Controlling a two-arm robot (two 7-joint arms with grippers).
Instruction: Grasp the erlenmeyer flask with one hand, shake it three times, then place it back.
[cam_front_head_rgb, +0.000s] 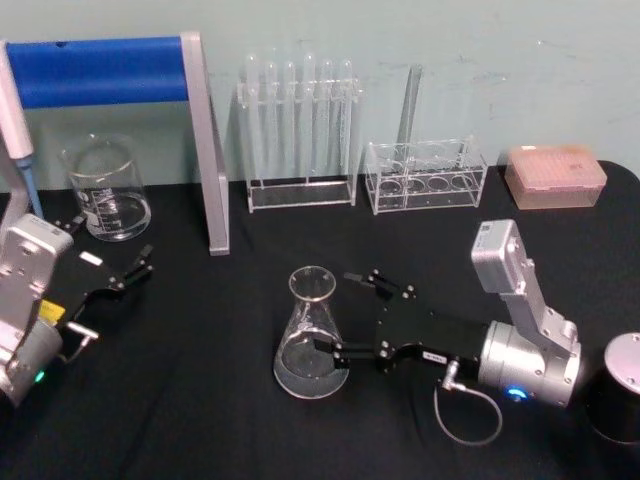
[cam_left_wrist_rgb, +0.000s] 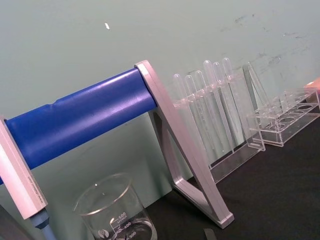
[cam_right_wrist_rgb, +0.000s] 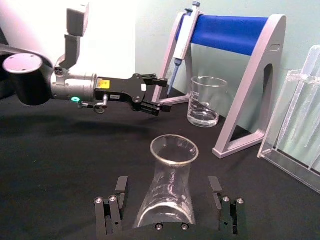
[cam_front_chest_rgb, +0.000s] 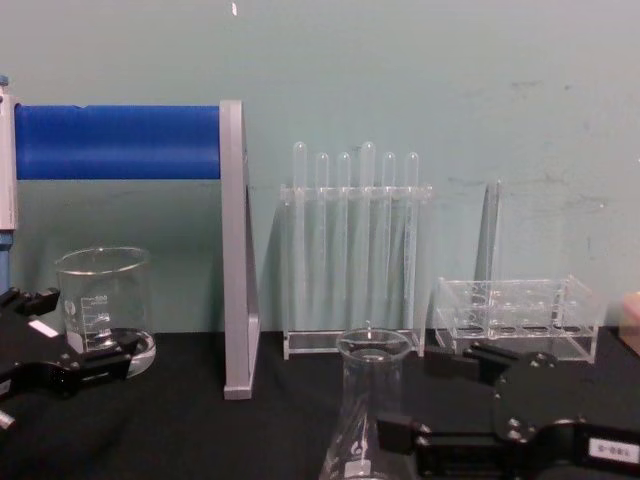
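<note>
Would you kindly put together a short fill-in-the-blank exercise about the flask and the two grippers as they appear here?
1. The erlenmeyer flask stands ___ on the black table.
2. The right gripper has one finger on each side of the flask's neck, with its jaws ___.
3. The glass vessel closest to the left gripper is the ___.

Missing words: upright; open; beaker.

Matt black cloth covers the worktop (cam_front_head_rgb: 200, 420). The erlenmeyer flask (cam_front_head_rgb: 300, 330) and beaker (cam_front_head_rgb: 107, 188) are clear, glossy glass; the test-tube rack (cam_front_head_rgb: 300, 195) looks like clear shiny plastic. The stand (cam_front_head_rgb: 212, 150) has a brushed silvery metal leg, and the right gripper (cam_front_head_rgb: 334, 310) is matt black with a metal wrist.
</note>
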